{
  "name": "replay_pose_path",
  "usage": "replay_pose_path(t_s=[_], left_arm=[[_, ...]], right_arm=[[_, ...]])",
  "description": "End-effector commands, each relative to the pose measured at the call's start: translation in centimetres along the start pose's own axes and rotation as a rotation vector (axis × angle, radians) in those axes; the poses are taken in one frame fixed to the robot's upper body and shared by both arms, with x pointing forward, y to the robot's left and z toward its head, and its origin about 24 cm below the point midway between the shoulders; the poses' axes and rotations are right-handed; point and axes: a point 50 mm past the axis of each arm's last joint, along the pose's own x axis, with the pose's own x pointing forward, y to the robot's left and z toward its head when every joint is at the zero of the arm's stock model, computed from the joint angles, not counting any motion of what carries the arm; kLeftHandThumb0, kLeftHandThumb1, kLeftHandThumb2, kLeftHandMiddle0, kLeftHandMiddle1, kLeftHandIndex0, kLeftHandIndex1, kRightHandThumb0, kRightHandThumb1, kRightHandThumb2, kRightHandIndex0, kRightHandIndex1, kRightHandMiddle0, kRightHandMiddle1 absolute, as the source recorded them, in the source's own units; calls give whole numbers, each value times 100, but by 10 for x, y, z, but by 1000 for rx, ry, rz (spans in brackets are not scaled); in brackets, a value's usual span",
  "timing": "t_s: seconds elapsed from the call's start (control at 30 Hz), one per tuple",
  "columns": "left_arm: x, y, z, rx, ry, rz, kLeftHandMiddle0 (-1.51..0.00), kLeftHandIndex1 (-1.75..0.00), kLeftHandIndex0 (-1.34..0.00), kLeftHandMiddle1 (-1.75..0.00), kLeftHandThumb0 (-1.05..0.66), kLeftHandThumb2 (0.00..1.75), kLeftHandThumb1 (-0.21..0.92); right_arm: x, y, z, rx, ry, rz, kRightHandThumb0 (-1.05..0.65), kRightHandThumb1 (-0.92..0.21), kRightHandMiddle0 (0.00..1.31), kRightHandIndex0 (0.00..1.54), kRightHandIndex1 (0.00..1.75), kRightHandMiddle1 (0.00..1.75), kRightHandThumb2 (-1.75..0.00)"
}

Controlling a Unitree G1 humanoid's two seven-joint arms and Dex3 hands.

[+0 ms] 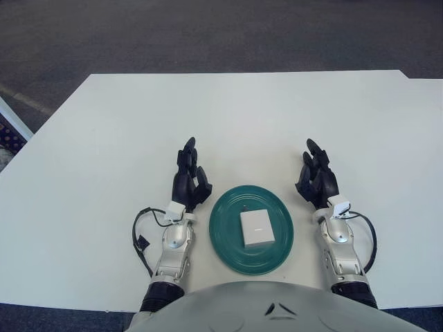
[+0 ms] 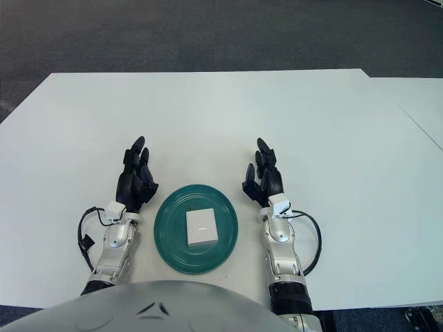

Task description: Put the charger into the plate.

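A white square charger lies flat in the middle of the dark green plate, near the table's front edge. My left hand shows just left of the plate, fingers extended and holding nothing. On the plate's right side my right hand is likewise open, fingers stretched forward. Neither hand touches the charger or the plate.
The white table stretches far ahead and to both sides. Its front edge runs close below the plate. Black cables loop by each wrist. Dark floor lies beyond the table's far edge.
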Motion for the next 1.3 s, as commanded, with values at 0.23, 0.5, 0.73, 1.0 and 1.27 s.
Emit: replay_pose_path(t_s=[0.23, 0.5, 0.73, 1.0, 1.27], left_arm=[[-51, 21, -40, 16, 311, 27, -21, -41, 0, -1, -93, 91, 92], [-47, 18, -40, -9, 349, 19, -18, -40, 0, 0, -94, 89, 92], [-48, 12, -45, -23, 366, 30, -17, -37, 0, 0, -95, 88, 92], [-50, 6, -47, -5, 372, 23, -17, -36, 0, -1, -96, 88, 92], [-51, -3, -49, -19, 403, 39, -18, -39, 0, -1, -95, 91, 92]], right_arm=[[-27, 2, -37, -10, 224, 25, -61, -92, 0, 9, 0, 30, -96], [-28, 1, -36, 6, 246, 39, -60, -92, 0, 8, 0, 25, -98], [-29, -4, -38, 6, 268, 28, -60, -92, 0, 8, 0, 24, -98], [-31, -12, -39, -5, 280, 9, -59, -92, 0, 9, 0, 24, -98], [-29, -23, -41, -11, 296, -11, -60, -92, 0, 9, 0, 26, -97]])
